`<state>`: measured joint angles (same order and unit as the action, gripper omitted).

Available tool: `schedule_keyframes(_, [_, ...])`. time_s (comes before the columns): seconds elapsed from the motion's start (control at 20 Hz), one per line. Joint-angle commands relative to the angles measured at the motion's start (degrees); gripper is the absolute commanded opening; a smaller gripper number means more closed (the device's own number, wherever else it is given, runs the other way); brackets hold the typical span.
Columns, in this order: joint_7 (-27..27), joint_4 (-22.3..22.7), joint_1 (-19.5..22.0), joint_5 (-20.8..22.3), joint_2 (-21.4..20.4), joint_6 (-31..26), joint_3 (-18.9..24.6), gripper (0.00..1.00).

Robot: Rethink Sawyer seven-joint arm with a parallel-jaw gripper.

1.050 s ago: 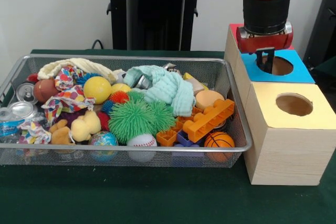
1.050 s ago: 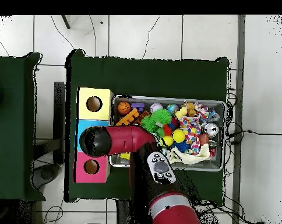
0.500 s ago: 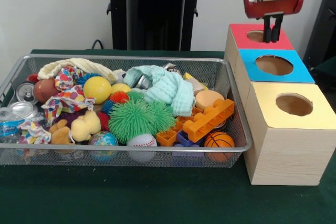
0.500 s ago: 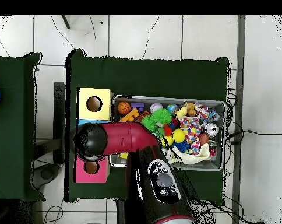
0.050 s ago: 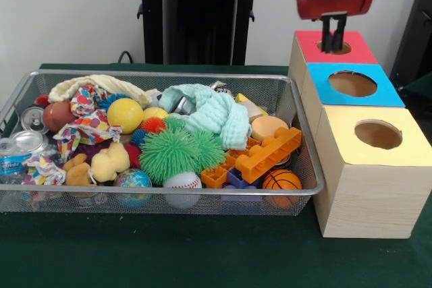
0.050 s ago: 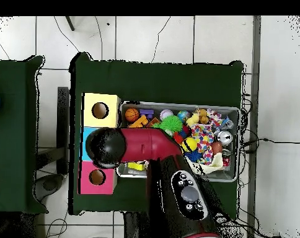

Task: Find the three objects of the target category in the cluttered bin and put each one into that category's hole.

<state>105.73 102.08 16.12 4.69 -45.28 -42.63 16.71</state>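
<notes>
We count three boxes on the worktop (image 5: 202, 261): red box (image 5: 337, 46), blue box (image 5: 354, 85), yellow box (image 5: 374, 136), one hole each. The claw (image 5: 333, 48) hangs over the blue box, clenched and holding nothing. The bin (image 5: 162, 197) sits at 9 o'clock from them: one baseball (image 5: 182, 181), one basketball (image 5: 281, 180), two cans (image 5: 30, 129).

Wire mesh bin (image 5: 307, 166) crammed with toys: spiky green ball (image 5: 177, 153), baseball (image 5: 182, 181), mini basketball (image 5: 281, 180), yellow ball (image 5: 125, 114), orange building block (image 5: 268, 153), mint cloth (image 5: 212, 111). Just beside it, three wooden boxes in a row, each with a round hole: red-topped (image 5: 356, 48), blue-topped (image 5: 378, 89), yellow-topped (image 5: 405, 148).
</notes>
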Motion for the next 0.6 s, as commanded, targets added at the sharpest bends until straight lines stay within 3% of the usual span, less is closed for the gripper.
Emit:
schedule_keyframes(0.05, [-13.5, -7.1, 7.5, 8.3, 5.0, -2.7, 2.5, 0.0])
schedule_keyframes(0.4, [-22.2, -14.4, 14.6, 15.5, 8.5, -6.2, 6.8, 0.0])
schedule_keyframes(0.6, [-30.1, -19.4, 18.9, 19.6, 10.5, -8.8, 10.3, 0.0])
